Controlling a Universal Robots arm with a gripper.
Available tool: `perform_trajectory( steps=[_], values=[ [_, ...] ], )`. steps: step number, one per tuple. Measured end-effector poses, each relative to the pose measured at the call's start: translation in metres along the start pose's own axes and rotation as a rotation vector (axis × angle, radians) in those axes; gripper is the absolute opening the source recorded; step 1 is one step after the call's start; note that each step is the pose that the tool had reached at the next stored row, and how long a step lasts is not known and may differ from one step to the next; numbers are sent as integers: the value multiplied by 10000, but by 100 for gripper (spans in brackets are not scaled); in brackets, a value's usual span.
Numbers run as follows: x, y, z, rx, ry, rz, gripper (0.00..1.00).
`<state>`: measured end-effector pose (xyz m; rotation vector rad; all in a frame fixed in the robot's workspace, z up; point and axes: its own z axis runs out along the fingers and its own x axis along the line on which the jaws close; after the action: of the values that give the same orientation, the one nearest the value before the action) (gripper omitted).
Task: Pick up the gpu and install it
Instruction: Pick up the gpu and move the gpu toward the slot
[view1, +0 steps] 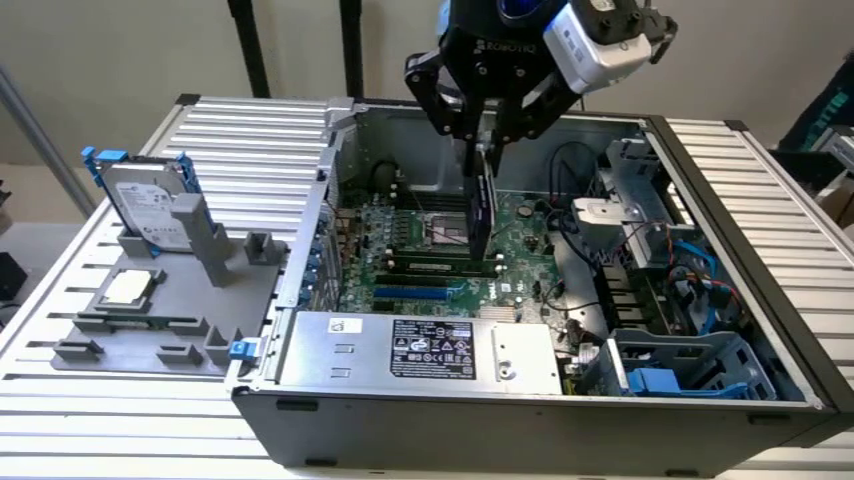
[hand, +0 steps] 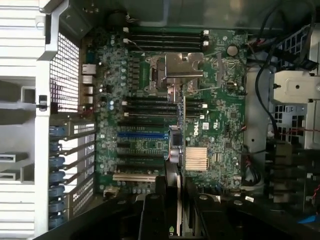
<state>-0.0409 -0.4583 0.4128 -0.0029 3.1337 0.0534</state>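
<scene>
The gpu (view1: 481, 212) hangs on edge, long side level, over the green motherboard (view1: 400, 235) inside the open computer case. My gripper (view1: 483, 145) is shut on its upper long edge. The card's lower edge is still well above the board's slots, and it does not touch them. In the wrist view the gpu (hand: 182, 150) shows as a thin edge running out from between the black fingers (hand: 155, 215) of my gripper (hand: 179, 212). That edge crosses the board beside the blue slot (hand: 141, 135) and the finned heatsink (hand: 199, 159).
A grey holder (view1: 160, 320) at the exterior view's left carries a silver hard drive with blue rails (view1: 147, 205) and a small CPU chip (view1: 127, 288). A power supply (view1: 427, 345) fills the case's near side. Cables and a drive cage (view1: 641, 230) crowd the exterior view's right.
</scene>
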Motion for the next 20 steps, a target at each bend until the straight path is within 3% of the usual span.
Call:
perform_trajectory(
  steps=[3,20],
  values=[
    [-36,25,43,-2,-1,0,0],
    [-37,25,43,1,0,0,0]
  ],
)
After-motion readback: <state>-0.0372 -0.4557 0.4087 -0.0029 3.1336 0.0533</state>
